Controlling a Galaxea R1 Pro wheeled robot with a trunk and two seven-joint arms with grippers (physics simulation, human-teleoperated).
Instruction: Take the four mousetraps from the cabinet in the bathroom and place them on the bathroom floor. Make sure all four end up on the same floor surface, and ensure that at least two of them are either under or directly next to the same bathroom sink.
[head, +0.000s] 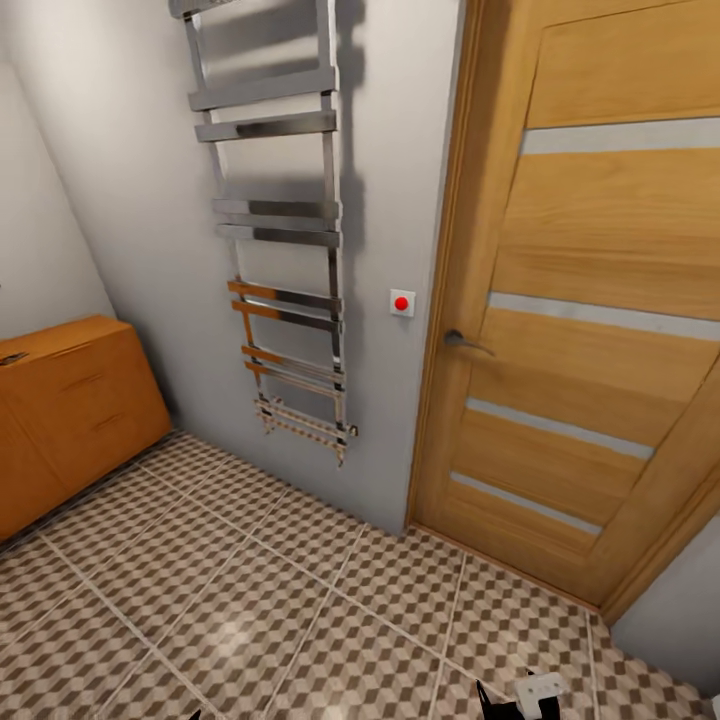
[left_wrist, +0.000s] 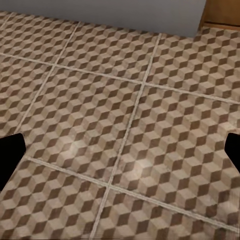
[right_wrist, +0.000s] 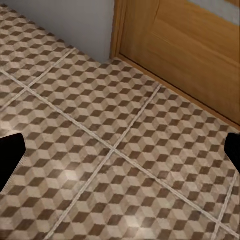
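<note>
Facing the far wall, we see the cabinet (head: 70, 410) at the far left, an orange-brown unit with bar handles on its drawer fronts. A small dark item lies on its top at the left edge of the head view; we cannot tell what it is. The floor (head: 250, 600) of cube-patterned tiles with pale grout lines spans the near area and is bare where visible. A chrome towel rail (head: 275, 225) hangs on the grey wall, its lowest bars close above the floor. Right of it sits a white switch (head: 402, 302) with a red button, then the wooden door (head: 590, 330), with pale horizontal strips and a lever handle (head: 462, 341).

Left claw (left_wrist: 120, 155): both dark fingertips (left_wrist: 10, 155) sit at opposite edges of its wrist view, spread wide, with only floor between them. Right claw (right_wrist: 120, 155): same condition, jaws wide apart and holding nothing, above tiles near the door's bottom edge. At the near edge of the head view, a dark and white part of the right arm (head: 525, 695) shows.
</note>
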